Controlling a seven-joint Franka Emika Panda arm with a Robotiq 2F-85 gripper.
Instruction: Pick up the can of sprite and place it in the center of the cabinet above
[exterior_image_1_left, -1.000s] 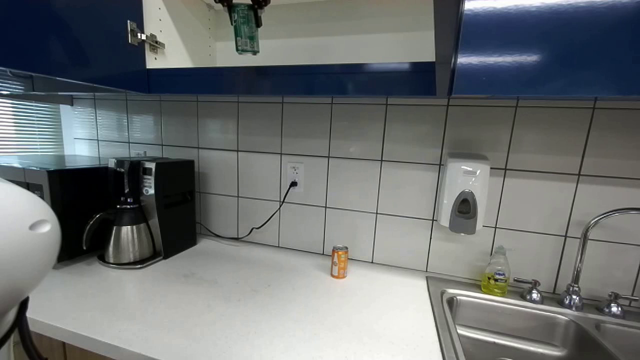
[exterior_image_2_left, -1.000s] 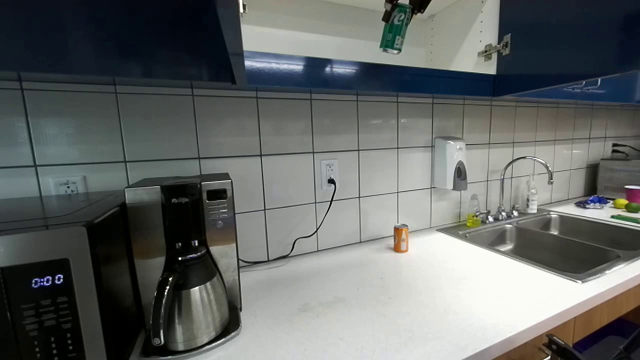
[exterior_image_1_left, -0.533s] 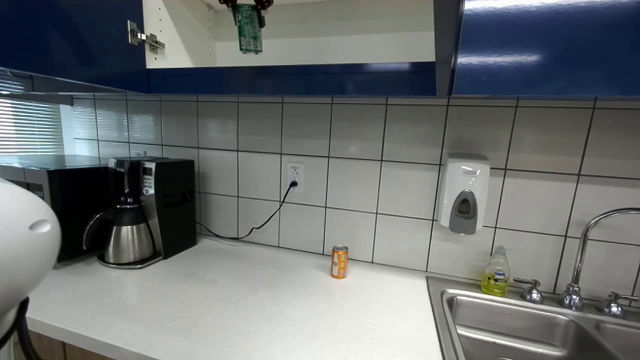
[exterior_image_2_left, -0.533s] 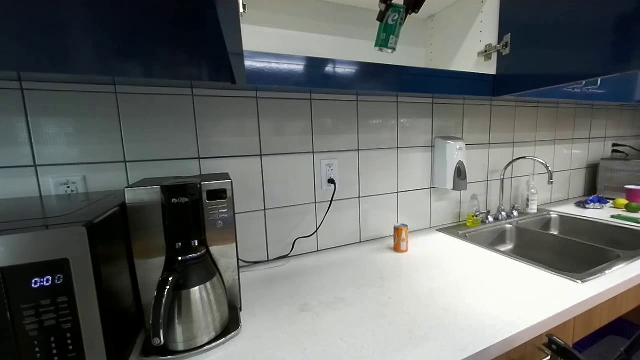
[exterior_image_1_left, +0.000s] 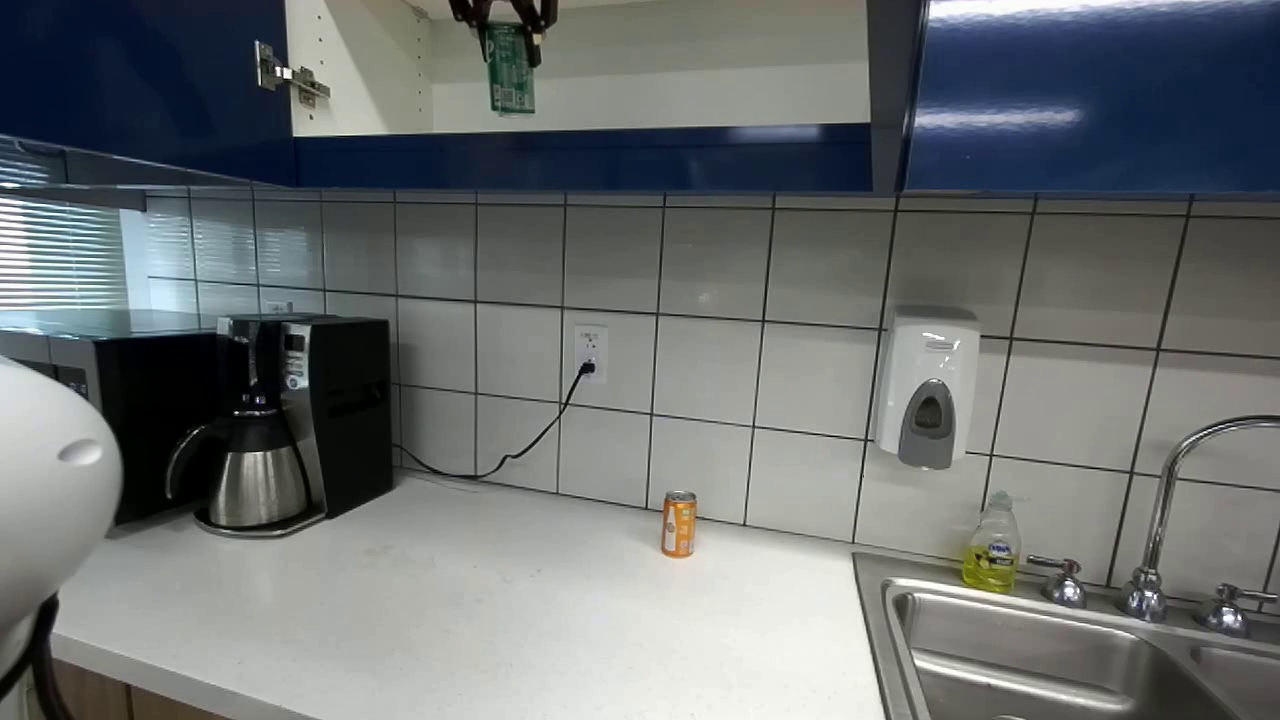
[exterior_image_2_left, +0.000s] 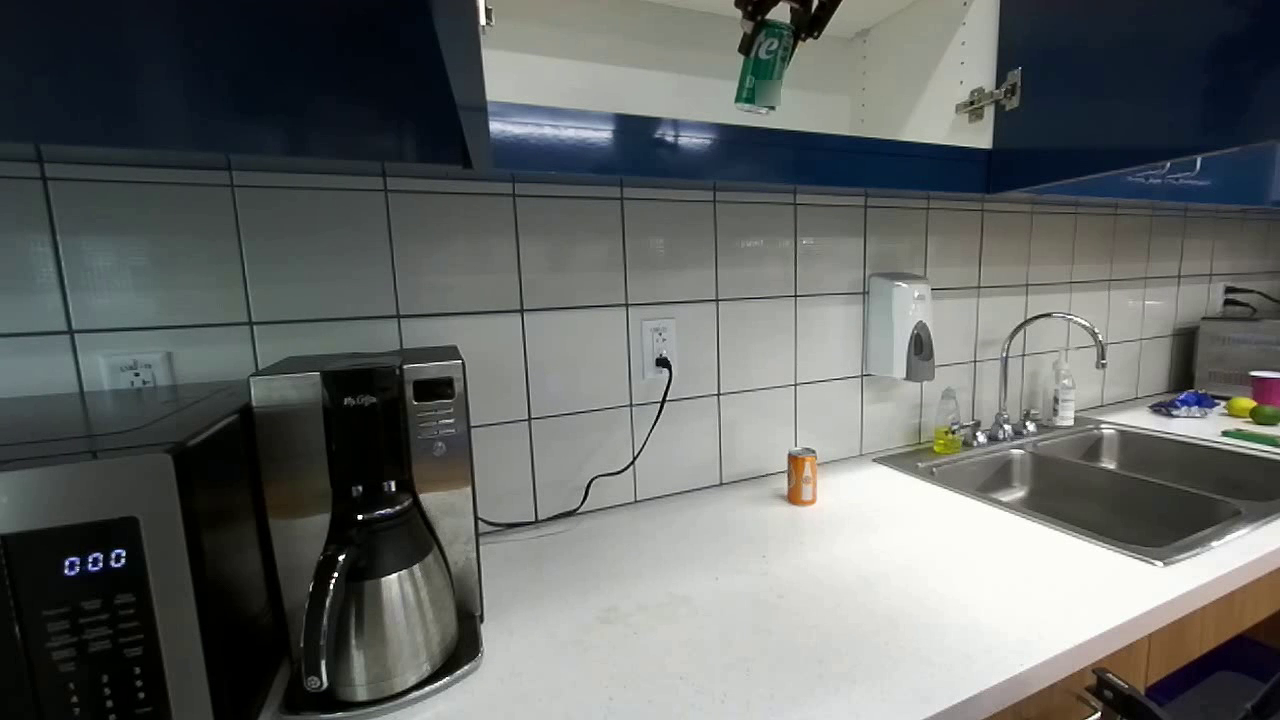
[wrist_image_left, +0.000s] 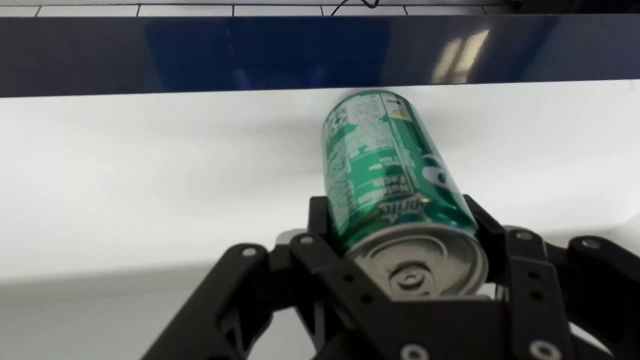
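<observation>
From here I see the wall cabinet (exterior_image_1_left: 590, 158), glossy dark blue outside and white within, standing open. My black jaws are clamped on the small green cylindrical metal can (exterior_image_2_left: 764, 68), which hangs tilted at that opening; whether inside, I can't tell. Only my wrist view shows its silvery top (wrist_image_left: 430, 252).
</observation>
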